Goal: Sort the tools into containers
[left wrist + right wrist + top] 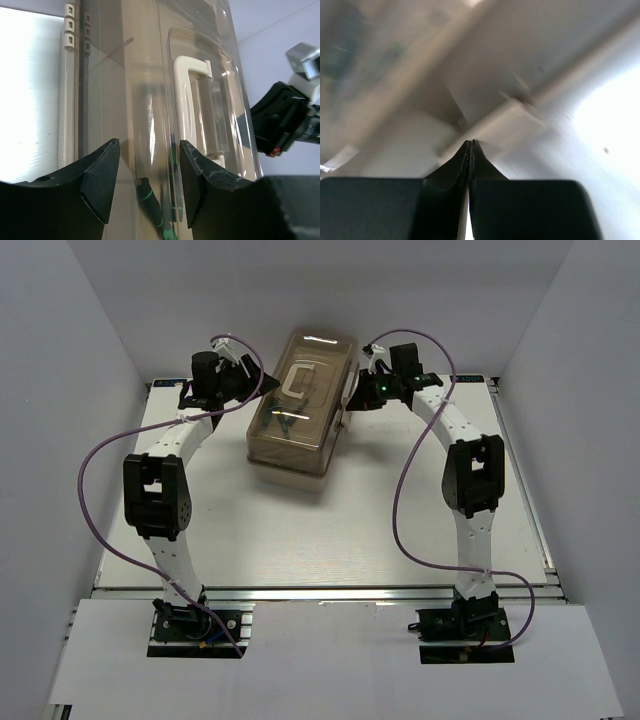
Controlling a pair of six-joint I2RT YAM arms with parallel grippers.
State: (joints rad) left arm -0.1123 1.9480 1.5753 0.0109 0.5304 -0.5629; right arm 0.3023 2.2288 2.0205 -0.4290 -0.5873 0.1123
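The beige toolbox (295, 462) stands closed at the table's far middle under its translucent brown lid (300, 400) with a cream handle (296, 383). Dark tools with green marks (277, 420) show dimly through the lid. My left gripper (243, 375) is at the middle of the box's left side; in the left wrist view it (149, 165) is open, its jaws straddling the lid (150, 75), with a green-banded tool (150, 200) seen inside and the handle (186, 95) beyond. My right gripper (362, 390) is at the middle of the right side; it (470, 142) is shut, tips against the blurred beige box wall (495, 125).
The white table (330, 540) lies between grey walls. Purple cables (90, 470) loop off both arms. In the left wrist view the right arm's black wrist (285, 117) shows past the lid, and the box's beige hinge strips (70, 30) run along its left side.
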